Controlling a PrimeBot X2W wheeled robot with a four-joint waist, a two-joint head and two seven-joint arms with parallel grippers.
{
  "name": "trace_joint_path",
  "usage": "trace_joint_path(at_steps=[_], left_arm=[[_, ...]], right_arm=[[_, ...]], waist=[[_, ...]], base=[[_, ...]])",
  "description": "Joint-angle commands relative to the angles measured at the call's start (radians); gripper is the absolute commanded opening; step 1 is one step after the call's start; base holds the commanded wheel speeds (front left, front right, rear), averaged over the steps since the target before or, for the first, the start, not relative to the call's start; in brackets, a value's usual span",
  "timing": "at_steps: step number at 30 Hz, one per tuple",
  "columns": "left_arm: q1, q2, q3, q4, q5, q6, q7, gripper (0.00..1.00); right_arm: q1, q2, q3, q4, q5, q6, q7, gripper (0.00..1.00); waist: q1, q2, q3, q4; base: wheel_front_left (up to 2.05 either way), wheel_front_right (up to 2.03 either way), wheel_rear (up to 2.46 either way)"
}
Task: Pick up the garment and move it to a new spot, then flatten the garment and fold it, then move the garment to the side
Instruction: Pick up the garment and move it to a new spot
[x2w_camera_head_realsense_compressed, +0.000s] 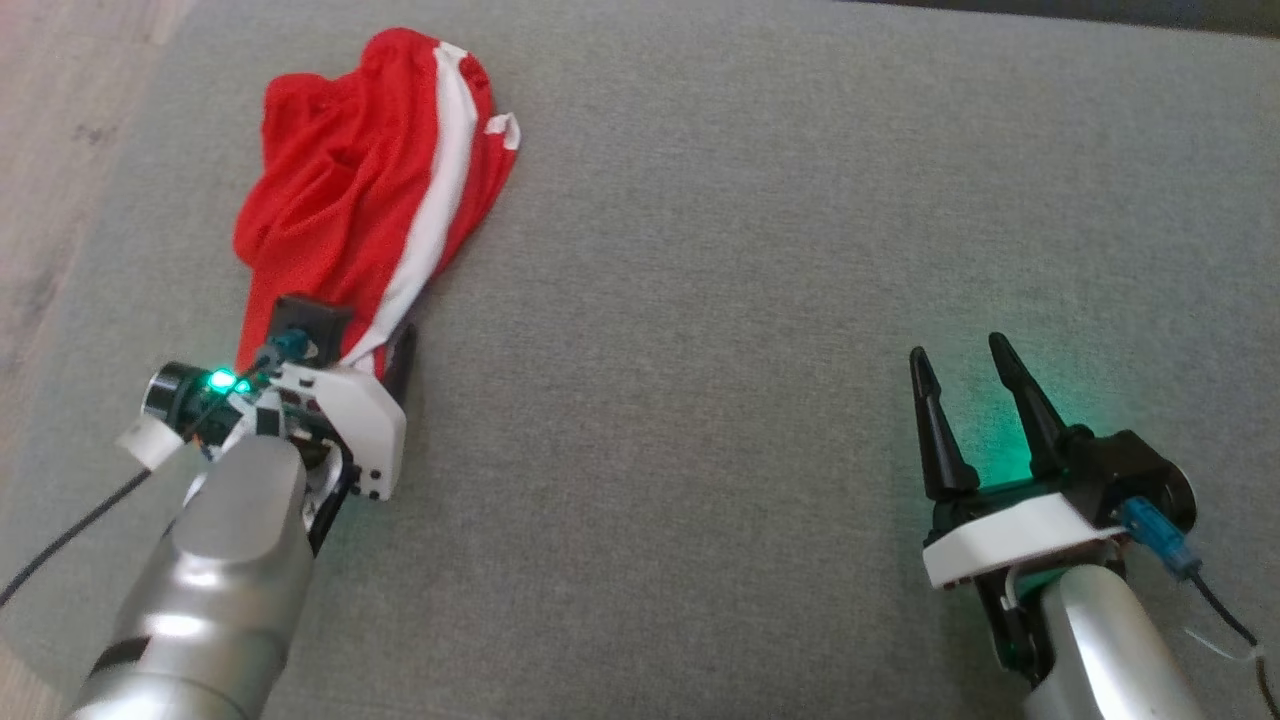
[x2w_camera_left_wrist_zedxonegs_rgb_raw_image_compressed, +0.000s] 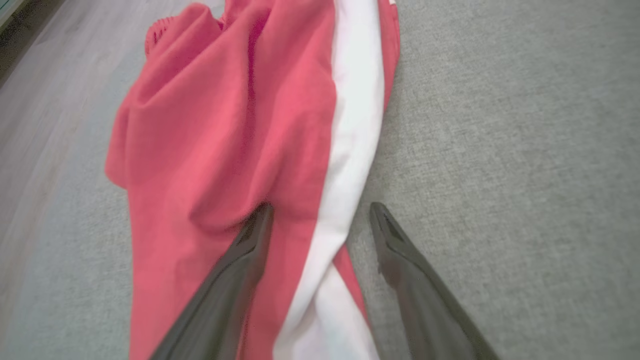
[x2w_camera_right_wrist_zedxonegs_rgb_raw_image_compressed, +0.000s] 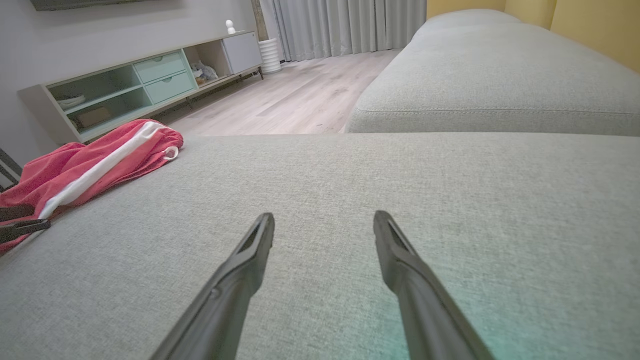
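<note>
Our left forearm (x2w_camera_head_realsense_compressed: 220, 560) lies at the near left of the head view. At its end the left gripper (x2w_camera_left_wrist_zedxonegs_rgb_raw_image_compressed: 320, 212) sits right at the near tail of the garment (x2w_camera_head_realsense_compressed: 350, 190). Its jaws are spread wide and grip nothing yet. In the left wrist view the left finger (x2w_camera_left_wrist_zedxonegs_rgb_raw_image_compressed: 240, 260) lies over the red cloth and the right finger (x2w_camera_left_wrist_zedxonegs_rgb_raw_image_compressed: 405, 260) lies over bare grey cushion (x2w_camera_head_realsense_compressed: 700, 300). The white stripe (x2w_camera_left_wrist_zedxonegs_rgb_raw_image_compressed: 350, 125) runs up between them.

We see the garment as a crumpled red heap at the far left of the cushion, close to the edge where the wooden floor (x2w_camera_head_realsense_compressed: 60, 120) begins. Its long axis runs from near to far, leaning a little right, almost in line with the left fingers. The cloth therefore stretches straight ahead of that claw rather than across it.

At the near right the right gripper (x2w_camera_head_realsense_compressed: 960, 350) hovers, likewise spread and empty. It is well apart from the garment, with plain cushion between.

We judge that the first pick-up is the step in hand, and that it belongs to the left arm, by far the nearer. Closing here should catch the stripe and the narrow tail. We reckon the bulk would then trail behind, so the lift wants care lest only one layer is pinched and slips.
</note>
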Motion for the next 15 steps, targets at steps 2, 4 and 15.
trace_joint_path(at_steps=[2,4,15], left_arm=[[-0.054,0.040,0.034,0.011,-0.010,0.004,-0.012,1.00],[-0.068,0.035,0.035,0.040,-0.022,0.001,-0.015,0.47],[-0.053,-0.066,-0.066,-0.089,-0.273,-0.007,-0.104,0.00]], right_arm=[[-0.032,-0.002,0.024,-0.033,-0.006,-0.001,-0.011,1.00],[-0.033,-0.002,0.023,-0.032,-0.006,-0.001,-0.011,1.00],[-0.019,-0.002,0.026,-0.018,0.043,-0.001,-0.011,1.00]], waist=[[-0.0002,0.0000,0.014,-0.015],[-0.0002,0.0000,0.015,-0.020],[-0.0002,0.0000,-0.077,-0.065]], base=[[0.00,0.00,0.00],[0.00,0.00,0.00],[0.00,0.00,0.00]])
